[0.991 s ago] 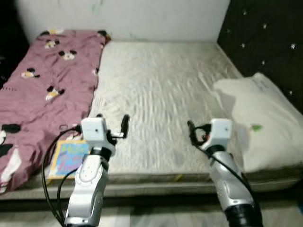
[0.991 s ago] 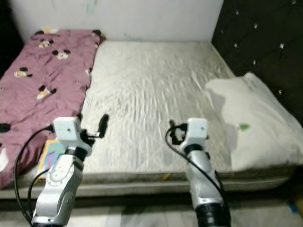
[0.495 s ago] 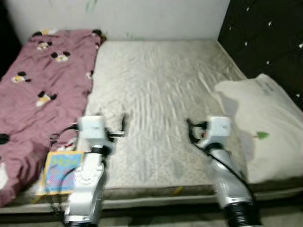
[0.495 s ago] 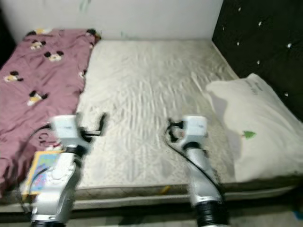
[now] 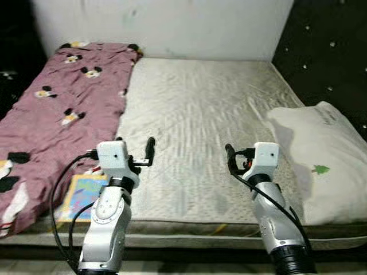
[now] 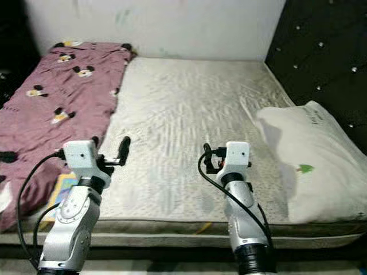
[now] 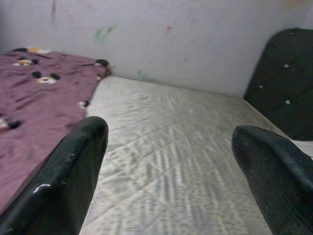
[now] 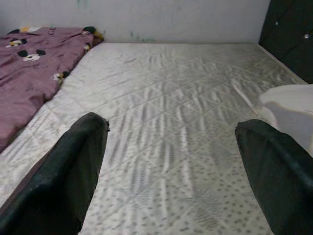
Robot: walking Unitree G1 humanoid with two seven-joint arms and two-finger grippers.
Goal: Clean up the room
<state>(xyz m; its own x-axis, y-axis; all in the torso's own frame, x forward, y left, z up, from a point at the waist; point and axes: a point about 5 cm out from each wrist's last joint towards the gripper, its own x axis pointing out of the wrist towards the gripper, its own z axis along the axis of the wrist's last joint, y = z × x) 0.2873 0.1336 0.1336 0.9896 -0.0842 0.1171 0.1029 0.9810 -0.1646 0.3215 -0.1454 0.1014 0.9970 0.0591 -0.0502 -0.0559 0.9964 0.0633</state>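
Bare mattress [image 5: 200, 120], purple blanket [image 5: 57, 109] at left, white pillow [image 5: 321, 154] at right, colourful book [image 5: 80, 195] at near edge, both arms raised

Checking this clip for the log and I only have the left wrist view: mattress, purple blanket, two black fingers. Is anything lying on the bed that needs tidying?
Observer: Yes, a colourful picture book lies at the near edge of the mattress, beside the purple blanket.
Operator: Anything on the other side?
Observer: A white pillow with a small green mark rests against the dark headboard.
Operator: Where is the right claw?
Observer: The right claw hangs open above the mattress, holding nothing; the left claw is open too.
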